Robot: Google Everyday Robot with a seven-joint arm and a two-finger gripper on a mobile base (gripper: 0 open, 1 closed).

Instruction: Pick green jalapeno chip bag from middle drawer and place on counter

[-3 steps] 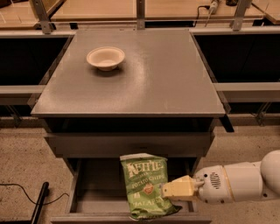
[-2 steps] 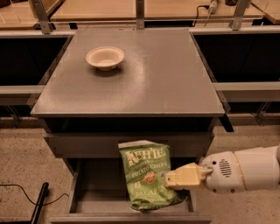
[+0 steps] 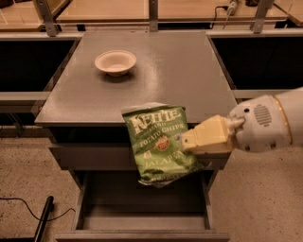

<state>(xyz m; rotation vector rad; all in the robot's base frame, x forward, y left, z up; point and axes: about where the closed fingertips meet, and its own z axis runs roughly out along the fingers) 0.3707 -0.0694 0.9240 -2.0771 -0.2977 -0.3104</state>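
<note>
The green jalapeno chip bag (image 3: 158,142) hangs in the air in front of the cabinet, at the height of the counter's front edge. My gripper (image 3: 187,140) comes in from the right and is shut on the bag's right edge. The middle drawer (image 3: 142,212) is pulled open below the bag, and its dark floor shows with nothing on it. The counter (image 3: 180,71) is the dark-grey cabinet top behind and above the bag.
A cream bowl (image 3: 115,62) stands on the counter's back left. Pale wooden tables (image 3: 199,9) run along the back. A black cable and bar (image 3: 42,217) lie on the speckled floor at lower left. My white arm (image 3: 270,123) fills the right side.
My gripper has lifted the chip bag up out of the drawer, from near the drawer floor to the level of the counter's front edge.
</note>
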